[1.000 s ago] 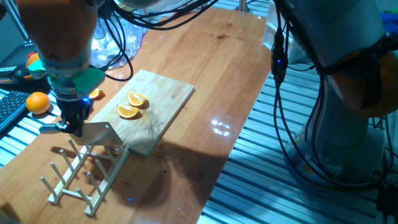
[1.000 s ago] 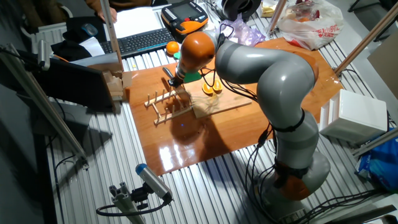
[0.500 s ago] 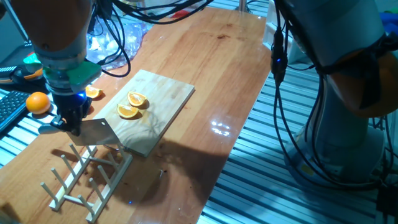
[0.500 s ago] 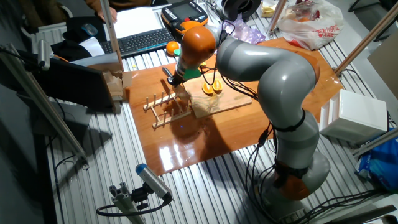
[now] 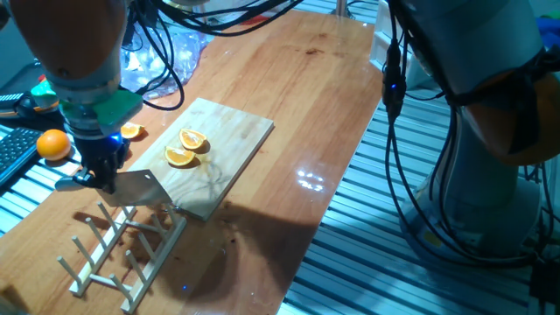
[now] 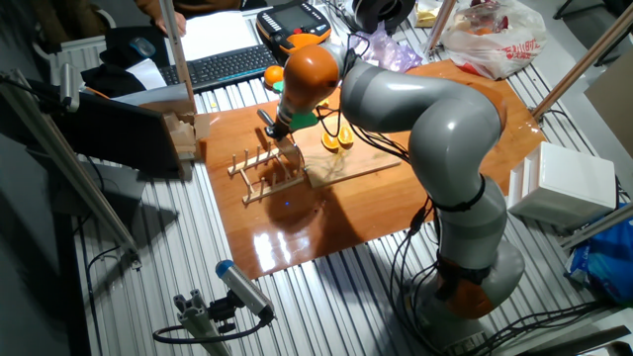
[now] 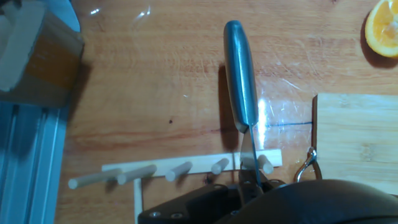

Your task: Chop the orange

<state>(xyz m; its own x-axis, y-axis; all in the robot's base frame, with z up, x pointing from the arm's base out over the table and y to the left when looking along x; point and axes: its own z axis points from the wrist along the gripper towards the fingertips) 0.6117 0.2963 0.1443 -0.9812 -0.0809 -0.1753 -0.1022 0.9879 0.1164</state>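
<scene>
Above the wooden rack (image 5: 122, 249), the tool (image 5: 98, 178) grips a knife (image 5: 131, 185), blade upright over the worktop (image 5: 297, 105) (handle end seen in the hand view). Close together, the orange (image 5: 186, 148) lies in two wedges on the cutting board (image 5: 236, 144).

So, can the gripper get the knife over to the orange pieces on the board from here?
Probably yes. The gripper holds the knife beside the board; nothing stands between it and the orange pieces.
</scene>
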